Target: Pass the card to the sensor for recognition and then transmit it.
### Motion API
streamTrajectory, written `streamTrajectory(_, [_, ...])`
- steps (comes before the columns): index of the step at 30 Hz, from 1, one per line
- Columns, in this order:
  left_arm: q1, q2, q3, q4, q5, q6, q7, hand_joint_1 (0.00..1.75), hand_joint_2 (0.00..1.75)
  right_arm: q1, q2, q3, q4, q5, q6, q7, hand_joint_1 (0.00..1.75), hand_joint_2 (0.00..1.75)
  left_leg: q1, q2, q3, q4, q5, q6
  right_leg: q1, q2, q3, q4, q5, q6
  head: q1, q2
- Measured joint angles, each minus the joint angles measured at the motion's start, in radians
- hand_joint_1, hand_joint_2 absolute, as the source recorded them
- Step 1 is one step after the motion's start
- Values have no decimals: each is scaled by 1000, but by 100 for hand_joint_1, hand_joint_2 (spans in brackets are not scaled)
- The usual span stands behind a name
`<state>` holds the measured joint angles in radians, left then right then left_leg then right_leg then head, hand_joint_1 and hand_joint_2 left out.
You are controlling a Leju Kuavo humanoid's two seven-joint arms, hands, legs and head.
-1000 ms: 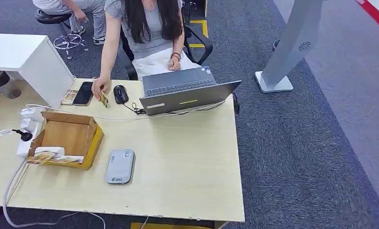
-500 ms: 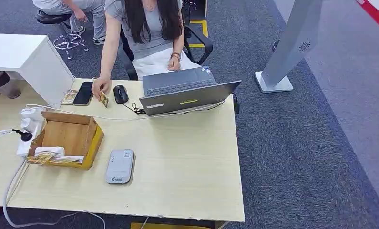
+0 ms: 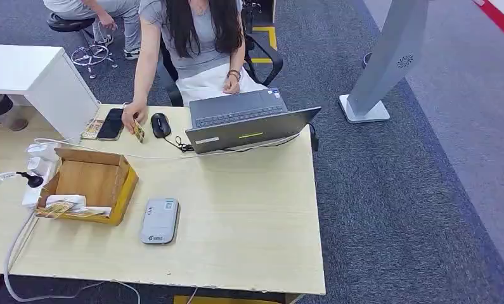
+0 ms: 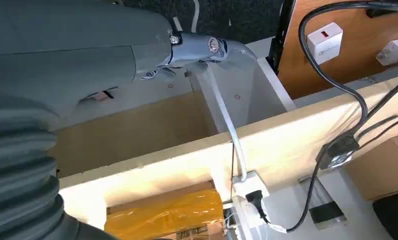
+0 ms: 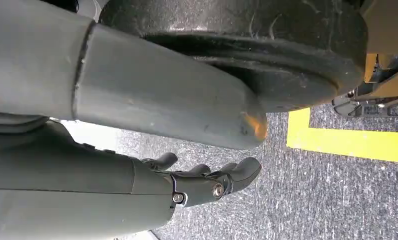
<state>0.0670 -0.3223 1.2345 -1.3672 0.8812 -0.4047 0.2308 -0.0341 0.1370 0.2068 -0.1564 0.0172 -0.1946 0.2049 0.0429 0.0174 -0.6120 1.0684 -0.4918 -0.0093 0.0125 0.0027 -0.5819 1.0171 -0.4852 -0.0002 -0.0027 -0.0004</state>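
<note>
Both hands hang empty; person's hand (image 3: 132, 116) holds card (image 3: 137, 132)

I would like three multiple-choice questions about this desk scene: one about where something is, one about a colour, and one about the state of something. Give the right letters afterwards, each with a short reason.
1. Where does the grey card reader lie?
A. inside the cardboard box
B. on the table, beside the cardboard box
C. on the laptop keyboard

2. What colour is the mouse beside the laptop?
A. black
B. white
C. red

3. What is the state of the small card near the mouse?
A. lying flat on the card reader
B. held in the robot's right hand
C. held in the person's hand

Answers:
1 B: the reader rests on the bare table, next to the box's yellow side.
2 A: the mouse is dark all over.
3 C: the person's fingers pinch the card above the table; the robot's right hand hangs over the carpet, holding nothing.
</note>
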Motion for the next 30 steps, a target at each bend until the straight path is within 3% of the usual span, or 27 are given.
streamTrajectory(3, [0, 0, 0, 0, 0, 0, 0, 0, 175, 0, 0, 0, 0, 0, 0, 0, 0, 0, 0, 0, 0, 0, 0, 0, 0, 0, 0, 0, 0, 0, 0, 0])
streamTrajectory(4, [0, 0, 0, 0, 0, 0, 0, 0, 0, 0, 0, 0, 0, 0, 0, 0, 0, 0, 0, 0, 0, 0, 0, 0, 0, 0, 0, 0, 0, 0, 0, 0])
streamTrajectory(5, [0, 0, 0, 0, 0, 0, 0, 0, 0, 0, 0, 0, 0, 0, 0, 0, 0, 0, 0, 0, 0, 0, 0, 0, 0, 0, 0, 0, 0, 0, 0, 0])
streamTrajectory(6, [0, 0, 0, 0, 0, 0, 0, 0, 175, 0, 0, 0, 0, 0, 0, 0, 0, 175, 0, 0, 0, 0, 0, 0, 0, 0, 0, 0, 0, 0, 0, 0])
streamTrajectory(11, [1, 3, -13, 15, -13, 3, -1, 0, 175, 1, -6, -1, -3, 0, 0, 0, 0, 175, 0, 0, 1, 0, 0, 0, 0, 0, 0, 0, 0, 0, 0, 0])
streamTrajectory(12, [1, 8, -29, 30, -30, 8, -2, 0, 0, 2, -9, -2, -7, 0, 2, -3, 0, 175, 0, 0, 1, 0, 0, 0, 0, 0, 0, 0, 0, 0, 0, 0])
streamTrajectory(13, [1, 10, -44, 42, -43, 13, -3, 0, 0, 2, -12, -2, -9, 0, 3, -5, 0, 175, 0, 0, 1, 0, 0, 0, 0, 0, 0, 0, 0, 0, 0, 0])
streamTrajectory(14, [1, 13, -58, 53, -58, 19, -5, 0, 0, 2, -14, -3, -11, 0, 5, -8, 0, 0, 0, 0, 1, 0, 0, 0, 0, 0, 0, 0, 0, 0, 0, 0])
streamTrajectory(30, [24, 96, -428, 336, -349, 155, -88, 0, 0, 62, -39, -51, -81, -6, 80, -76, 0, 0, -2, 0, 1, 0, 0, 1, -3, 0, 0, 0, 0, 0, 0, 0])
